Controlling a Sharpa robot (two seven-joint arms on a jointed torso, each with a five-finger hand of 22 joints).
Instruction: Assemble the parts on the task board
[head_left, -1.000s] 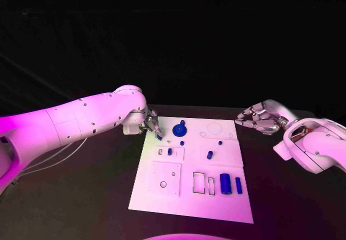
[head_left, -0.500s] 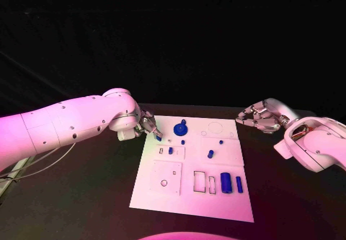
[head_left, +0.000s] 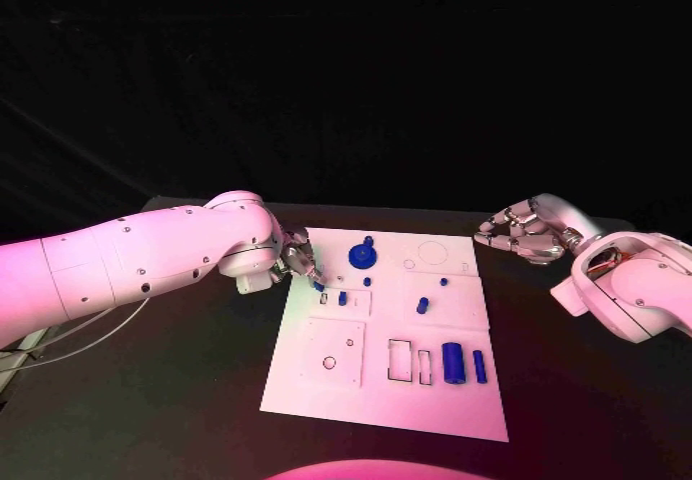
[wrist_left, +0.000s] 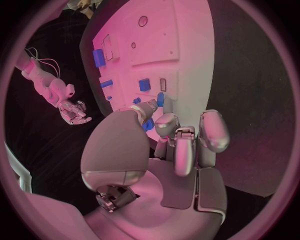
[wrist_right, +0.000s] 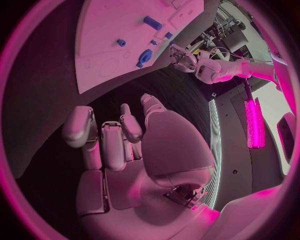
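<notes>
Black table (head_left: 173, 400), dark backdrop behind it, pink light over the scene

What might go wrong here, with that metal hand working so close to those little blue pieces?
The left hand pinches a small blue part at the task board's left edge. The grip looks thin, so the part might slip or tilt before it seats. Other small parts lie just beside the fingers and might get knocked. The board seems to lie loose on the table, so a push might shift it. The right hand hovers off the board, too far to steady it.
</notes>
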